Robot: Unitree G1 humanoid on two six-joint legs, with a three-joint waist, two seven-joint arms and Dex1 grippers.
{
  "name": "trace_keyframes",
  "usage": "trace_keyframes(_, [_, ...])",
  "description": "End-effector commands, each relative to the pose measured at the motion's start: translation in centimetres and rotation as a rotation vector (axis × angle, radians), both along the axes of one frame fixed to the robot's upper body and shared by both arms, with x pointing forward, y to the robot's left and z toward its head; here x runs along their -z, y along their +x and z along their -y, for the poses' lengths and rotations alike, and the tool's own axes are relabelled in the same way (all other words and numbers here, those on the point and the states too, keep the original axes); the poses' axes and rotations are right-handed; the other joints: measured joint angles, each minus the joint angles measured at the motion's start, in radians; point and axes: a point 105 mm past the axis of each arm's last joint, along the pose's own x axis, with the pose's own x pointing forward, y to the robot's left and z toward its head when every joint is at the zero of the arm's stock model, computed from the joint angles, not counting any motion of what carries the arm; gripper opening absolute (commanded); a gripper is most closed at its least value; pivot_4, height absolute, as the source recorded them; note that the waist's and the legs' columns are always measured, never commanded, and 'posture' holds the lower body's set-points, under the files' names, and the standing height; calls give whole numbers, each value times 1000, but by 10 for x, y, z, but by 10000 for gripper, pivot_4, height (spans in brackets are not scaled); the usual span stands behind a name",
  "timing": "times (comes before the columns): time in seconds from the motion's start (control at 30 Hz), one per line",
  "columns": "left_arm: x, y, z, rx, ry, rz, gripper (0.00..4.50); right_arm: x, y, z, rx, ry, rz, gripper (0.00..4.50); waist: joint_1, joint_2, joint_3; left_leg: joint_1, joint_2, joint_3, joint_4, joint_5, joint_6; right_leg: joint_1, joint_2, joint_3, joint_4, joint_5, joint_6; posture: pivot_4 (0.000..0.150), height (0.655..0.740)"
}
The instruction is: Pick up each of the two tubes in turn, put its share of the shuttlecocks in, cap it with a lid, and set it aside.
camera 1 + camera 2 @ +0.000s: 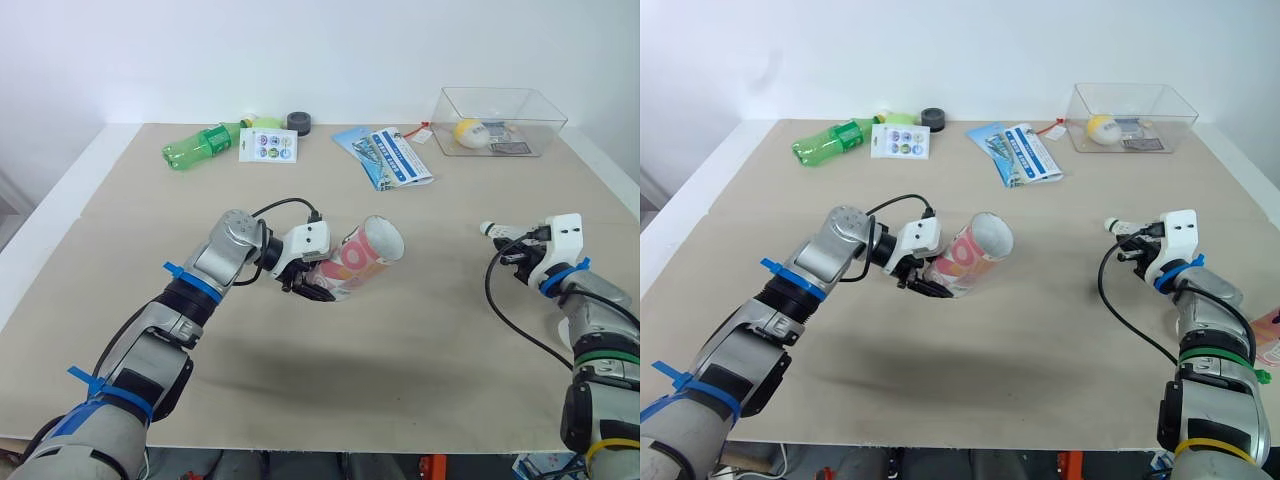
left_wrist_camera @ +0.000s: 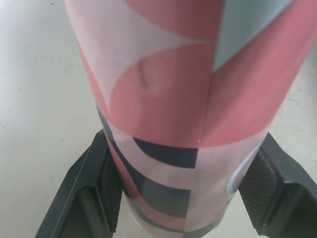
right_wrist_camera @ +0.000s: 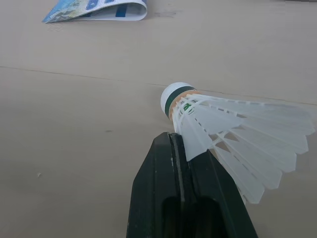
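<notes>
Left gripper (image 1: pixel 312 283) clamps tilted tube (image 1: pixel 362 254), table (image 1: pixel 420 340) centre, mouth open | right gripper (image 3: pixel 174 141) pinches shuttlecock (image 3: pixel 237 134) at tube's 3 o'clock | loading stage, I reckon; capping, set-aside, second tube left

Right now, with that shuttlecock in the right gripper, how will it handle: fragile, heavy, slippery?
Probably very light: the shuttlecock is mostly thin white skirt behind a small rounded head. Likely fragile: the right gripper pinches the skirt's edge, which could bend or crease. Set down, the cone would probably roll in a curve.
</notes>
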Motion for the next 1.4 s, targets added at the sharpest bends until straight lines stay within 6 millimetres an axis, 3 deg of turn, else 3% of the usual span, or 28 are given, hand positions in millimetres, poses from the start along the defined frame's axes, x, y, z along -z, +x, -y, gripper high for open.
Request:
trace_keyframes(0.03, [-7,2,-5,-10,-2,28,26777,-45,-4,-9,-104,-139,151,407,0,0,0,0,0,0,0,0,0,0,0,0,0,0,0,1500,7400])
trace_keyframes(0.2, [-8,2,-7,-13,-5,19,26777,-106,-31,-57,-410,-517,302,407,1,3,2,-1,-1,0,0,0,0,0,0,0,0,-1,1,1500,7400])
trace_keyframes(0.37, [-9,3,-9,-17,-7,2,26777,-139,-62,-107,-719,-878,345,407,-1,4,2,0,0,-1,0,0,0,0,0,-1,0,-1,0,1500,7400])
trace_keyframes(0.47, [-10,4,-9,-18,-11,-10,26777,-158,-74,-138,-851,-959,402,407,-4,4,3,0,0,1,0,0,0,-1,0,0,0,-1,0,1500,7400])
trace_keyframes(0.7, [-12,5,-6,-13,-21,-16,26777,-158,-92,-182,-1094,-1067,457,407,3,2,4,-1,1,0,0,-1,-1,-1,-1,-1,0,-2,0,1500,7400])
trace_keyframes(1.07, [-12,4,-4,-14,-27,-16,26777,-141,-96,-192,-1237,-1099,414,407,4,1,4,-1,1,0,0,-1,-1,-1,0,-1,0,-2,-1,1500,7400])
trace_keyframes(1.17, [-11,4,-5,-14,-25,-16,26777,-142,-97,-201,-1269,-1083,434,8455,5,1,4,-1,1,0,0,-1,-1,-1,0,-1,0,-2,-1,1500,7400])
trace_keyframes(1.27, [-10,4,-4,-15,-25,-15,26777,-145,-96,-206,-1281,-1077,453,22811,5,1,4,-1,1,0,0,-1,-1,-2,0,-1,0,-2,-1,1500,7400])
trace_keyframes(1.3, [-10,4,-4,-16,-25,-14,26777,-146,-96,-207,-1279,-1075,456,25737,5,1,4,-1,1,0,0,-1,-1,-2,0,-1,0,-2,-1,1500,7400])
trace_keyframes(1.33, [-10,4,-4,-16,-25,-14,26777,-150,-96,-207,-1275,-1059,465,32410,5,1,4,-1,1,0,0,-1,-1,-2,0,-1,0,-2,-1,1500,7400])
trace_keyframes(1.4, [-10,4,-5,-18,-24,-13,26777,-159,-97,-208,-1259,-977,482,39559,5,1,5,-1,1,0,0,-1,-1,-2,0,-1,0,-2,-1,1500,7400])
